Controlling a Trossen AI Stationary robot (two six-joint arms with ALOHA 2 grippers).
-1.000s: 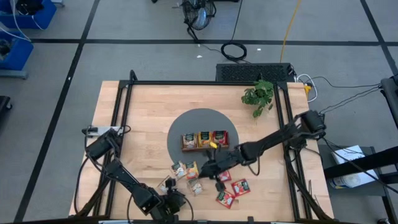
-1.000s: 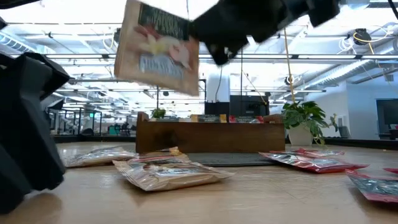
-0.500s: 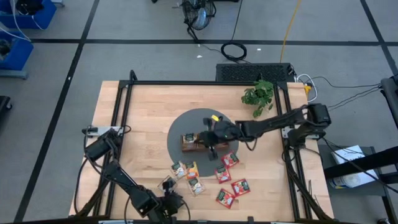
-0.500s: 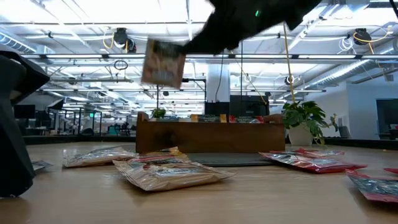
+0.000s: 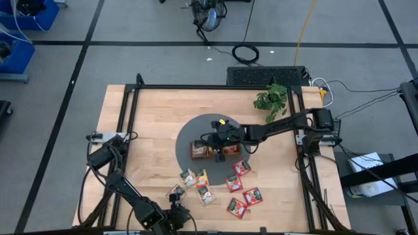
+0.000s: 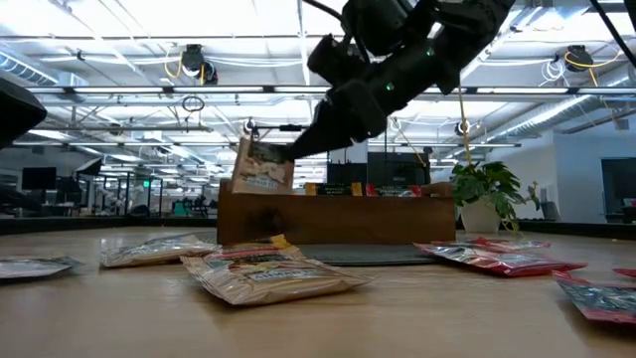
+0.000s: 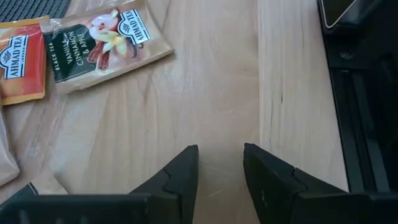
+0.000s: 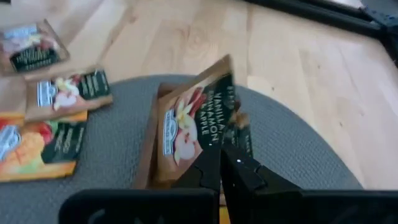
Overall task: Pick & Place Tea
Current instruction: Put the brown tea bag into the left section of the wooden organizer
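Note:
My right gripper (image 5: pixel 213 145) is shut on a tan tea sachet (image 8: pixel 193 124) and holds it partly inside the brown wooden tray (image 5: pixel 198 150). The tray stands on a round grey mat (image 5: pixel 212 124). In the low view the sachet (image 6: pixel 262 167) hangs behind the tray's front wall (image 6: pixel 338 221). More tea sachets lie flat on the table: tan and orange ones (image 5: pixel 196 181) and red ones (image 5: pixel 243 190). My left gripper (image 7: pixel 221 158) is open over bare wood at the table's near edge, a tan sachet (image 7: pixel 106 40) lying beyond it. My right gripper pinches the tan sachet by one edge, near a corner (image 8: pixel 210 149), between its two fingers. The fingers slant down from the table's right side. The sachet sticks out past the fingertips, tilted and with its lower end in the tray.
A small potted plant (image 5: pixel 271 99) stands at the far right of the table. A black frame rail (image 7: pixel 360 93) runs close beside my left gripper. Red sachets (image 6: pixel 497 257) and a tan one (image 6: pixel 268 278) lie near the low camera.
My right gripper has carried the tan sachet from above the loose sachets toward the table's far edge, then a little left, and has sunk toward the tray. The sachet has stayed in its hold. My left gripper has edged toward the table's near edge.

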